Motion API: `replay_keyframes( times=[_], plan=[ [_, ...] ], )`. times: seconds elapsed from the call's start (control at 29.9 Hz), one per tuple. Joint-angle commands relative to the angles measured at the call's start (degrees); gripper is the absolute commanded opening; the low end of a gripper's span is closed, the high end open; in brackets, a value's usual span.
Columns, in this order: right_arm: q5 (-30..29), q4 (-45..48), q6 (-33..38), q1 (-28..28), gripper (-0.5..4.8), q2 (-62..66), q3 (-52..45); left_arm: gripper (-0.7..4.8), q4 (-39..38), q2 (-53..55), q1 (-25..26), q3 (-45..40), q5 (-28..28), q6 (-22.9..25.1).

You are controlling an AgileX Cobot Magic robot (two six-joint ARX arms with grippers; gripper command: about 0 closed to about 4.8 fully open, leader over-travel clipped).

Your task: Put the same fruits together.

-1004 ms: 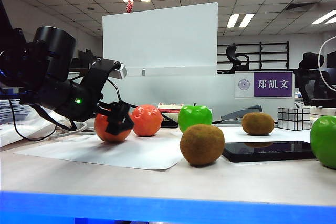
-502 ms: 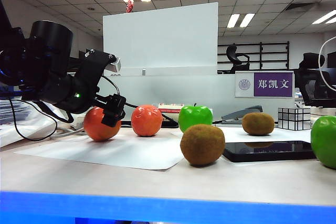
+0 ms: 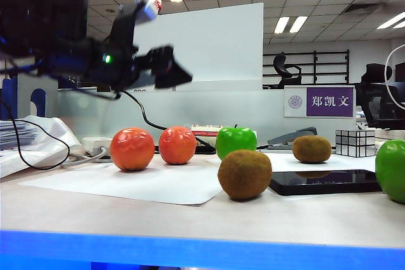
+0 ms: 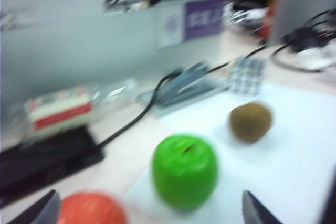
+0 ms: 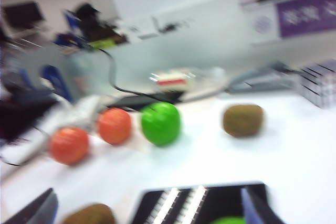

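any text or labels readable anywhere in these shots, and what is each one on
"郑凯文": white characters on the purple half of the desk nameplate, behind the far kiwi.
Round emblem on the nameplate's white half: too small to read.
Red and white box behind the orange-red fruits: print too small.
Both wrist views: the nameplate is blurred, unreadable.

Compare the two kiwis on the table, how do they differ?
The near kiwi sits at the phone's left end toward the camera and looks larger; the far kiwi sits behind the phone near the mirror cube and looks smaller, likely from distance. Both are brown, fuzzy, oval, untouched.
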Motion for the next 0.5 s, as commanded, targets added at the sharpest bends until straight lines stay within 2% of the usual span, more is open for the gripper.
replay_keyframes(
  times=[0.03, 0.23, 0.5],
  plan=[
    [1.6, -2.3, -2.7, 0.0, 4.79, -0.1, -0.5, 4.79, -0.9, -2.0, -1.6, 0.2, 0.8, -0.2],
    [6.2, -8.3, -3.9, 0.0, 4.79, -0.1, -0.6, 4.79, -1.2, -4.0, -3.4, 0.2, 1.4, -0.3],
    [6.4, -10.1, -4.9, 0.1, 4.79, 0.0, -0.6, 4.79, -1.2, -8.5, -3.4, 0.1, 2.6, -0.8]
  ],
)
